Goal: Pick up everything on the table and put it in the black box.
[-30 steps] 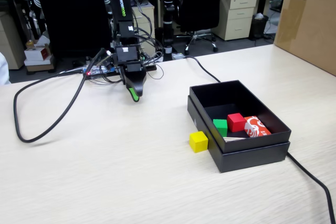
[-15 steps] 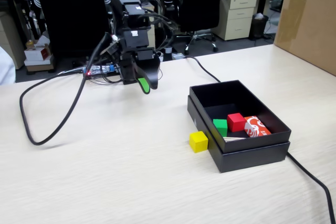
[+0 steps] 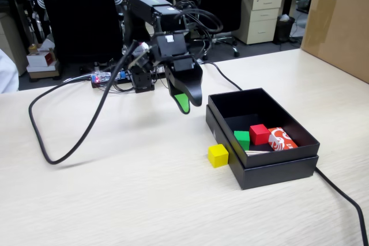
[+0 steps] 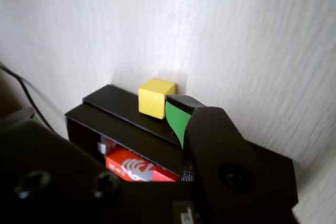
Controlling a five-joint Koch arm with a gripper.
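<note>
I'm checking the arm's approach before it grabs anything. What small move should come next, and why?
Probably carry the tool forward and down toward the yellow cube. The cube sits on the table against the outer wall of the black box, not inside it, while the tool hangs in the air short of it, holding nothing.
</note>
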